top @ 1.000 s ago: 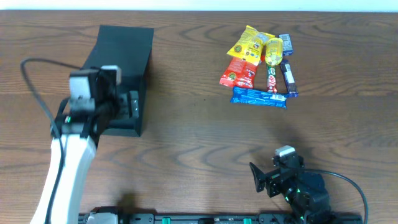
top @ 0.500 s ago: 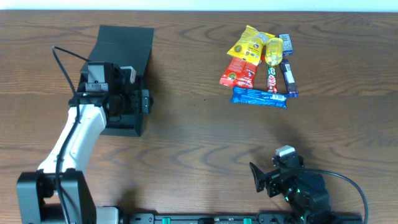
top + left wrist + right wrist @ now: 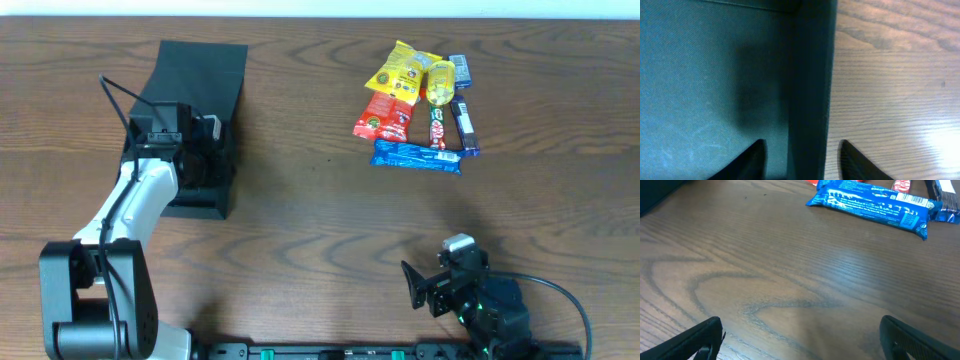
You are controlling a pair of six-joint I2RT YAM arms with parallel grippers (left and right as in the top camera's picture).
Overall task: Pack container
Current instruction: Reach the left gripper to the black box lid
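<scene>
The black container (image 3: 200,70) stands open at the table's left, its flap lid raised at the far side. My left gripper (image 3: 216,163) reaches down over the container's right wall. In the left wrist view that wall (image 3: 810,75) runs between the fingers of the left gripper (image 3: 802,150), one finger inside the box and one outside over the wood. Narrow gaps show on both sides, so the jaws stand open around it. My right gripper (image 3: 412,285) rests wide open near the front edge, and in its wrist view the right gripper (image 3: 800,330) holds nothing.
A cluster of snack packets lies at the back right: a yellow packet (image 3: 400,70), a red packet (image 3: 383,117), a long blue bar (image 3: 417,157), and several smaller bars. The blue bar (image 3: 870,205) lies ahead of the right gripper. Bare wood (image 3: 320,210) separates container and snacks.
The left arm swung toward the far side and right, bringing its gripper over the container's right wall, and the jaws have narrowed around it. The right arm has not moved.
</scene>
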